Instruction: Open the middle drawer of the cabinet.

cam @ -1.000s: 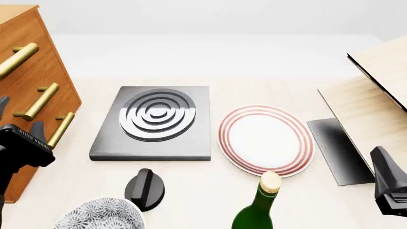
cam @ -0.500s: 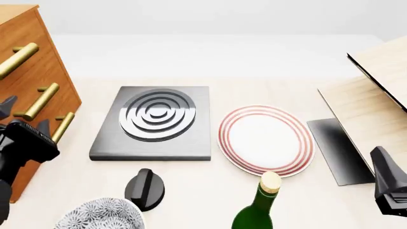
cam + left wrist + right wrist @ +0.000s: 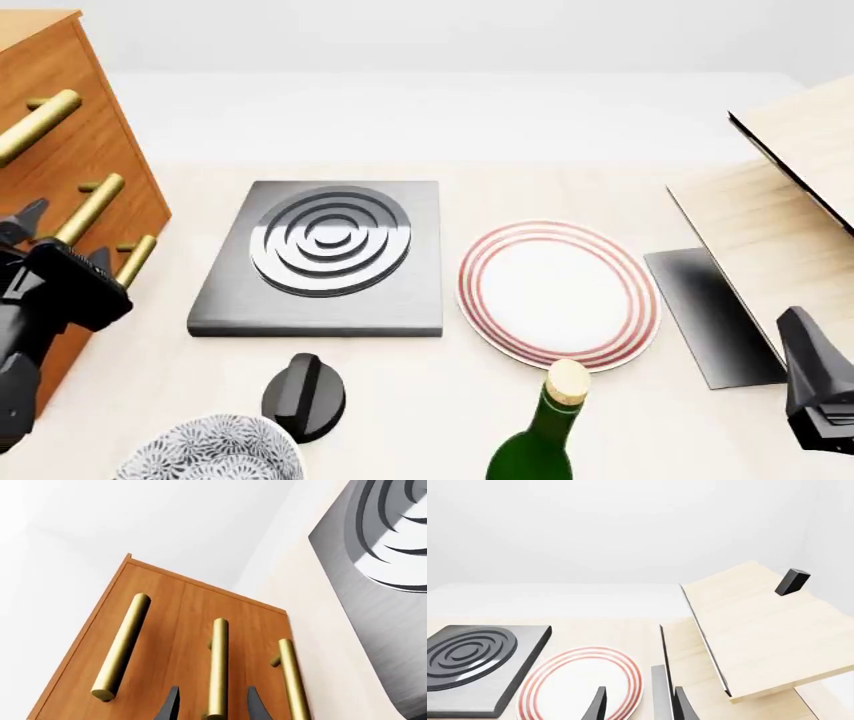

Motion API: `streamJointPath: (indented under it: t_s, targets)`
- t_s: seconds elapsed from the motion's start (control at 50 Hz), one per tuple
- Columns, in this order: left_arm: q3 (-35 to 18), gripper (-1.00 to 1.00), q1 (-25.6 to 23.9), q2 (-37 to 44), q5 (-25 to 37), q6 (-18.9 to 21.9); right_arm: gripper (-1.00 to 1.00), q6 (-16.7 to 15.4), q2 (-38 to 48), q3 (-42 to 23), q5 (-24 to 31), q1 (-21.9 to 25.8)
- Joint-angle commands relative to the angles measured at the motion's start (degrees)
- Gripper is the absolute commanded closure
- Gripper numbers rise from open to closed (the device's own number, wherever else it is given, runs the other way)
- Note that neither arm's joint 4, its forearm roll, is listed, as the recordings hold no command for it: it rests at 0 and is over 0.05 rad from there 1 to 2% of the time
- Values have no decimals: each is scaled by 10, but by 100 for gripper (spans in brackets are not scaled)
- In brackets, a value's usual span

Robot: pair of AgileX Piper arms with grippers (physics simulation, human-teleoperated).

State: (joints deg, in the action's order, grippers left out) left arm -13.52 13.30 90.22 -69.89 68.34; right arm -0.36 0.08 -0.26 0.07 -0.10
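- The cabinet (image 3: 60, 150) stands at the table's left edge, left of the grey ringed slab (image 3: 327, 255); the middle drawer (image 3: 193, 645) sits flush with the fronts above and below it
- The left gripper (image 3: 211, 707) is at that drawer's brass handle (image 3: 83, 212); its two fingertips lie on either side of the bar, parted, with gaps showing both sides; not clamped
- The right gripper (image 3: 639, 705) hovers near the red-rimmed plate (image 3: 558, 292), fingertips apart, holding nothing
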Motion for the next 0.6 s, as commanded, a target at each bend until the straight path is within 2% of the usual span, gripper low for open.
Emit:
streamJointPath:
  t_s: [0.02, 0.3, 0.5, 0.52, 0.6]
  targets:
    - [-35, -100, 13, 45, 0, 6, -100, 0, 0, 0, 0, 0]
    - [-54, -100, 24, 80, 0, 9, -100, 0, 0, 0, 0, 0]
    - [-47, -100, 30, 84, 0, -2, -100, 0, 0, 0, 0, 0]
    - [-43, 100, 32, 73, 0, 0, -100, 0, 0, 0, 0, 0]
    - [-38, 100, 27, 70, 0, 16, -100, 0, 0, 0, 0, 0]
